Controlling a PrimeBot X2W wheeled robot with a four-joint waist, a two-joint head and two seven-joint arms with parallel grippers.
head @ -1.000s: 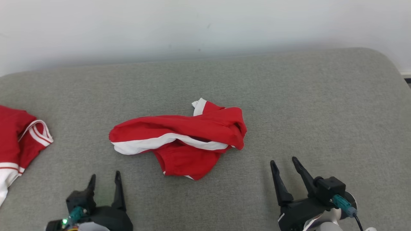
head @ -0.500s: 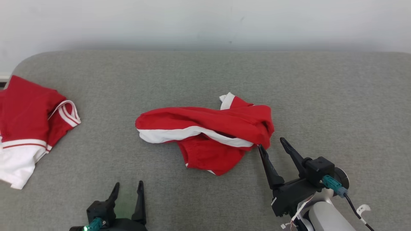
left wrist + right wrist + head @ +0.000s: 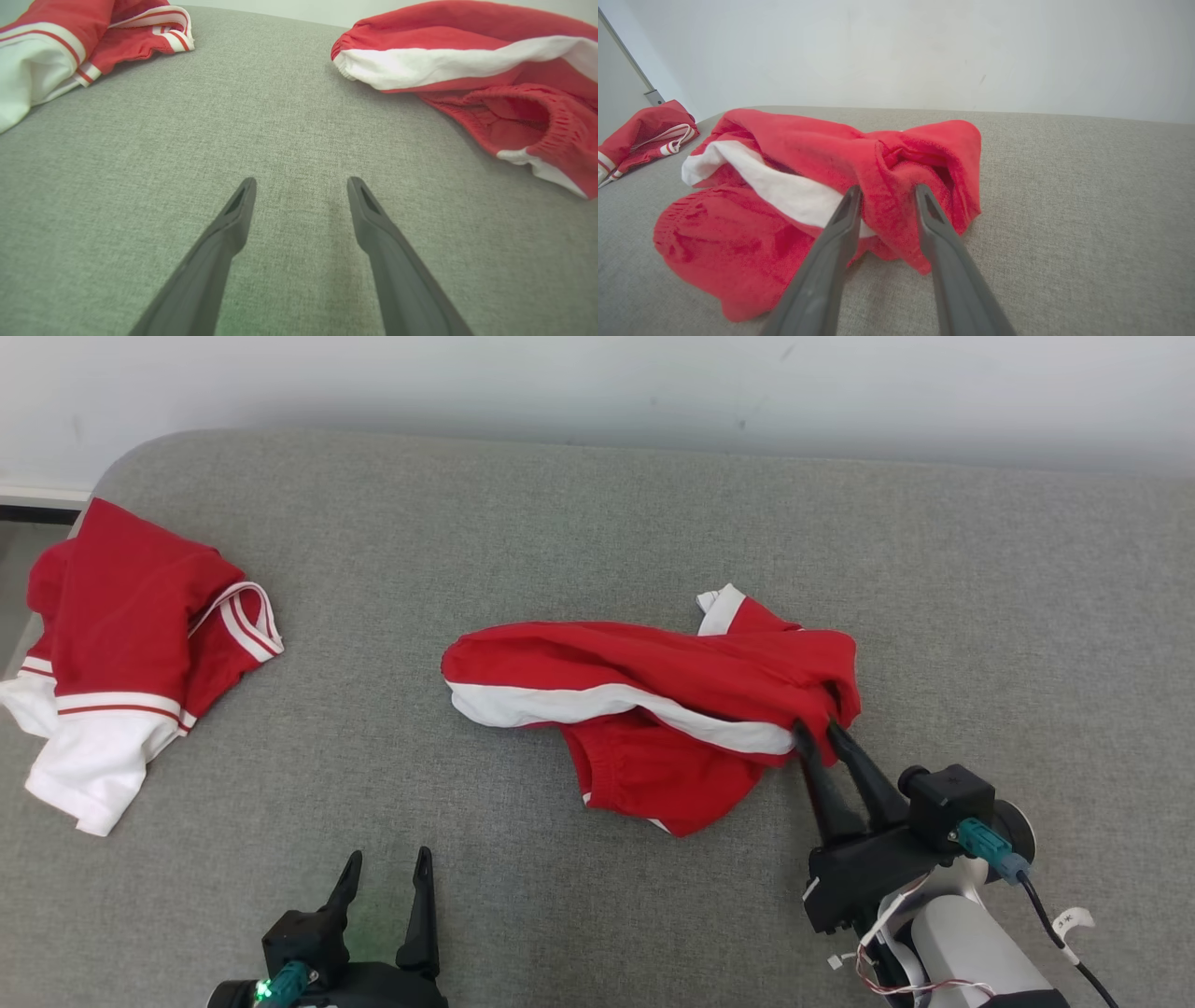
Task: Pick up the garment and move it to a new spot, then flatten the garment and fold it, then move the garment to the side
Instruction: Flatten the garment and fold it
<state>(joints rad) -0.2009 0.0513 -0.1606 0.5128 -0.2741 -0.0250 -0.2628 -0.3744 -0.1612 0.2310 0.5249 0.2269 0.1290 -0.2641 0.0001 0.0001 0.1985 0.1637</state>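
Note:
The garment (image 3: 644, 681), red shorts with a white side stripe, lies crumpled in the middle of the grey cushion (image 3: 560, 504). My right gripper (image 3: 818, 730) has its fingers at the garment's right end. In the right wrist view a bunched red fold of the garment (image 3: 808, 140) fills the narrowed gap between the fingers of the right gripper (image 3: 888, 189), which press on it from both sides. My left gripper (image 3: 389, 855) stands open near the front edge, well short of the garment (image 3: 467, 60), with bare cushion between the fingers of the left gripper (image 3: 301, 179).
A second red and white piece of clothing (image 3: 131, 616) lies at the cushion's far left edge, also seen as clothing (image 3: 70, 32) in the left wrist view. A pale wall (image 3: 597, 383) runs behind. Bare cushion stretches to the right of the garment.
The camera has swung, shifting the scene rightward. My right gripper has reached forward to the garment's right end and its fingers have narrowed onto a fold. The left gripper stays open.

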